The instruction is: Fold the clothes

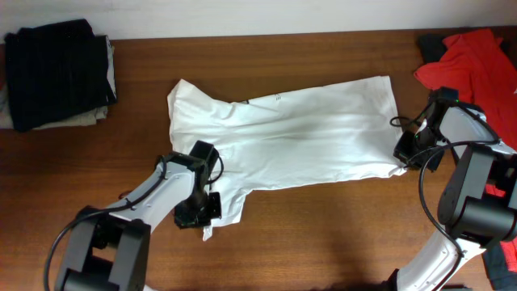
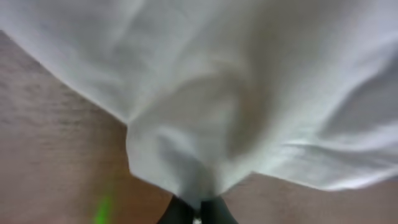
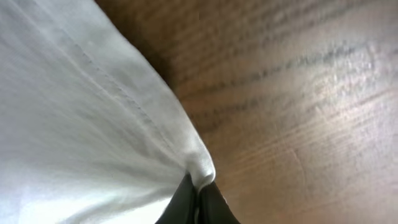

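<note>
The left fingers [image 2: 179, 216] sit at the near-left end of the white short-sleeved cotton T-shirt [image 1: 307, 137], clamped together on a bunched fold of what looks like the near sleeve. In the left wrist view the cloth rises straight out of them and spreads away ahead. The right fingers [image 3: 180, 208] are clamped on the near hem corner at the shirt's right end, with the stitched hem running away from the pinch and bare wood beside it.

The shirt lies flat and wrinkled across the middle of the brown wooden desk [image 1: 323, 242]. Its long axis runs left to right, sleeve end towards the left arm and hem end towards the right arm. Both grips are on the near long edge, so all the rest of the garment lies beyond the fingers. I judge the next move to be a lift of that edge, carried away over the body. The 2 arms must travel together or the cloth will skew.

Further off, a stack of folded black clothes [image 1: 56, 73] occupies the far-left corner and a crumpled red garment [image 1: 472, 56] the far-right. Both lie apart from the shirt, and neither looks to be in the way.
</note>
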Tool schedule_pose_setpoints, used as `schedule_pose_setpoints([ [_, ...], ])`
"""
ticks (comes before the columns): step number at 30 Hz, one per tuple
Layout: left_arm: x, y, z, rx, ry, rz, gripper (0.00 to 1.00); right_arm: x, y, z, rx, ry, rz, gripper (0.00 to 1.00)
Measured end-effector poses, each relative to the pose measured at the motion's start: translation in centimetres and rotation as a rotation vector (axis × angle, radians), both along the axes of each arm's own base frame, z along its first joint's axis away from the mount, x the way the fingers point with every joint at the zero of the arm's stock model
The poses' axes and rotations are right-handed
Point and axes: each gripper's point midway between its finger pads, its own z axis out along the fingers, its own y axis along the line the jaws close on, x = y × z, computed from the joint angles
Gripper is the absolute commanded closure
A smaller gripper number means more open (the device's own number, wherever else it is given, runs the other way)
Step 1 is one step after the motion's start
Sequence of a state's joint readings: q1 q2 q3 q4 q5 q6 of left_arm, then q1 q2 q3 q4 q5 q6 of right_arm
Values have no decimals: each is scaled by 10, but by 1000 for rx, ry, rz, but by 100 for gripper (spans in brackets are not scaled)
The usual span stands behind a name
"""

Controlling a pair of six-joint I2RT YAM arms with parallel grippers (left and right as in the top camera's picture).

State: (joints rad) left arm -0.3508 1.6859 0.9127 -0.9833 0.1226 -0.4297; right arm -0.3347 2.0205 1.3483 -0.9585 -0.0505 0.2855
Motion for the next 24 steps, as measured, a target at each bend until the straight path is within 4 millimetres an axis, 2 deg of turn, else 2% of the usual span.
schedule_pose_setpoints([
  [2,15,-5,13,-27,-74,-7,99,3,1,3,10,-9,-2,96],
  [3,29,-10,26,-51,-146,-11,99,12,3,9,30,-39,-4,96],
  [7,65,-22,59,-102,-297,-32,99,57,13,31,120,-212,1,96],
  [10,90,-24,68,-116,-397,-31,99,92,22,50,192,-361,20,96],
  [12,108,-21,72,-109,-465,-17,99,109,24,59,219,-441,18,96],
  [14,122,-16,76,-94,-521,1,99,118,25,64,235,-481,13,96],
  [20,172,17,94,-33,-719,97,99,148,24,79,228,-614,16,96],
  [24,192,28,105,-18,-807,132,99,155,39,80,212,-622,50,96],
])
